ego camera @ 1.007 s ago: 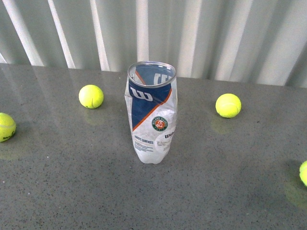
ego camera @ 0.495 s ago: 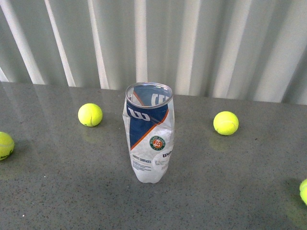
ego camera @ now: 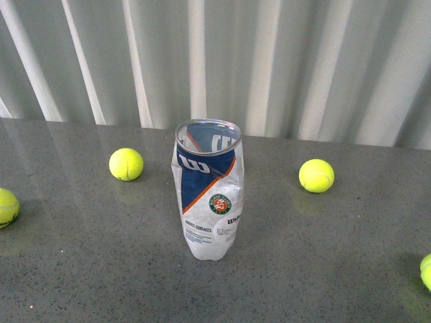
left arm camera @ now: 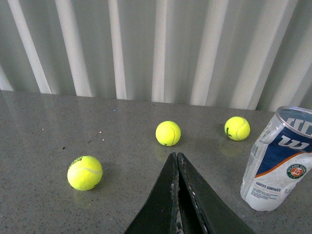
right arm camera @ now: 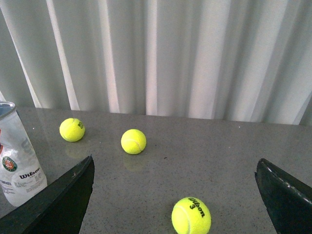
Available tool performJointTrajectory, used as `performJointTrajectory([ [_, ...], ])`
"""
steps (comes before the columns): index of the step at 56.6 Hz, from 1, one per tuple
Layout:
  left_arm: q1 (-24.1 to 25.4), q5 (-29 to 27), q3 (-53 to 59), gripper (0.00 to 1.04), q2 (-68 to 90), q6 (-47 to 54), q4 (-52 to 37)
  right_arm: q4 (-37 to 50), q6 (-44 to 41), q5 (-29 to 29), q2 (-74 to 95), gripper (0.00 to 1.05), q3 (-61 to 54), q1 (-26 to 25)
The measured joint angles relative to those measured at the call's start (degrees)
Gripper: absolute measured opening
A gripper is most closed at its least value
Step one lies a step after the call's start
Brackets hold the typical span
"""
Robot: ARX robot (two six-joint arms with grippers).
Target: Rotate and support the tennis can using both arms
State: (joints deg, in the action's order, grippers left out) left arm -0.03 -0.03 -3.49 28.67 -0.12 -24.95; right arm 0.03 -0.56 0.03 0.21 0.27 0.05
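- Tennis can [ego camera: 209,192] stands upright on the grey tabletop [ego camera: 81,269], open silver rim up, crumpled, untouched by either arm.
- We see it off to one side of our left jaws [left arm camera: 177,158], which are pressed together and empty.
- Our right jaws [right arm camera: 175,185] are spread wide and empty, the can beyond one finger.
- Yellow-green balls [ego camera: 126,164] lie scattered around, apart from the can.

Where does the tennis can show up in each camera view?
Front view: tennis can upright at centre of the table.
Left wrist view: at the picture's right edge.
Right wrist view: cut off at the left edge.
Shared landmark: the white pleated curtain behind the table.
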Motion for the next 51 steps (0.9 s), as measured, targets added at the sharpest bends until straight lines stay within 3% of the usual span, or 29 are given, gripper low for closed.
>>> performJointTrajectory([
  [16,0.00,-0.02,2.12,0.04,-6.38,0.00,2.86,0.00,0.00,0.00,0.00,0.98,0.00,0.00],
  [51,0.00,-0.02,2.10,0.04,-21.29,0.00,17.86,0.00,0.00,0.00,0.00,0.98,0.00,0.00],
])
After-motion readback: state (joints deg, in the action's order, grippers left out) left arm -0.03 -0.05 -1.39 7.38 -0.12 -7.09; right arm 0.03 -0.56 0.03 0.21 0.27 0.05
